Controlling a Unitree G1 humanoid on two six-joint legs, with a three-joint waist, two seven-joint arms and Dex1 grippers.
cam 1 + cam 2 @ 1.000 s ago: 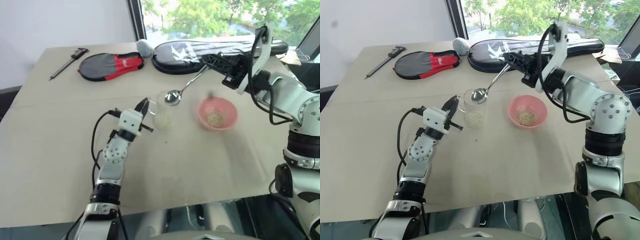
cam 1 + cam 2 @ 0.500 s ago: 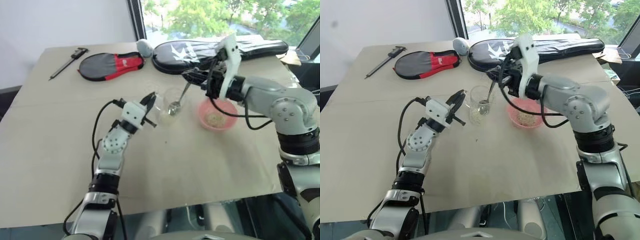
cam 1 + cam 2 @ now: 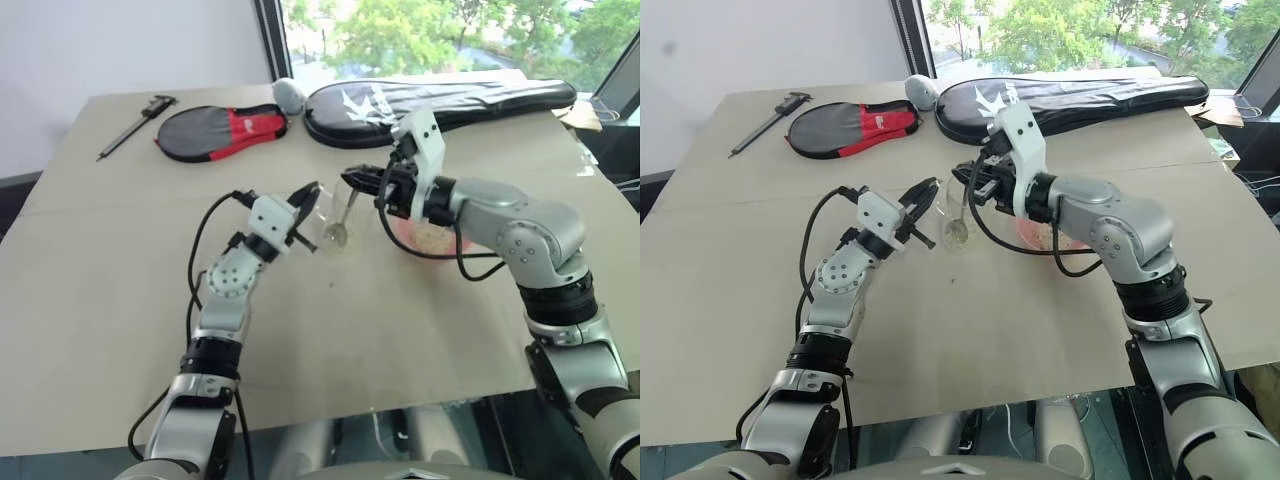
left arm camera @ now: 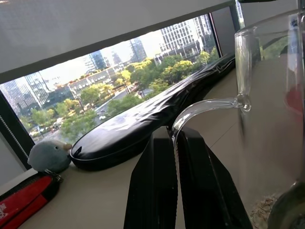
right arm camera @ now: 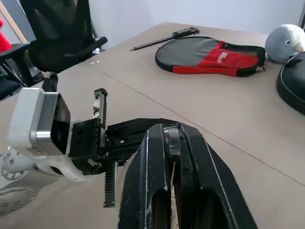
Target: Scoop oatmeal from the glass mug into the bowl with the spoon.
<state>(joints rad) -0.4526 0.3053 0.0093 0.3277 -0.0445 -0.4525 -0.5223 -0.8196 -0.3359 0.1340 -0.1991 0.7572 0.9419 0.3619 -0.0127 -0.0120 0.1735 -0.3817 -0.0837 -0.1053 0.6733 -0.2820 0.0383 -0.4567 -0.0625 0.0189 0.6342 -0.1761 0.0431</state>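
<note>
A pale tan surface (image 3: 100,300) is set against a window with green trees behind it, and a white wall is seen at the far left. Along the far edge lie a long black zipped racket bag (image 3: 440,100), a black and red paddle case (image 3: 222,130), a small grey plush toy (image 3: 289,95) between the 2, and a dark caliper tool (image 3: 135,125) near the far left corner. The near half of the surface and its left side lie open; the right side of it is crossed by the right arm.

The small clear glass mug (image 3: 956,212) is held near the middle of the surface, slightly tilted, with its side handle (image 4: 205,107) turned toward the left hand (image 3: 305,205), whose 2 black fingers (image 4: 157,191) are pinched on that handle. A thin layer of pale beige oatmeal (image 4: 262,210) is seen at the mug's bottom.

The slim silver metal spoon (image 3: 345,215) is gripped at its handle by the right hand (image 3: 362,182), fingers closed tight on it. Its long axis runs steeply downward, the oval end dipped inside the mug toward the flakes.

The small round pink bowl (image 3: 440,240) stands just right of the mug, partly hidden behind the right forearm.
</note>
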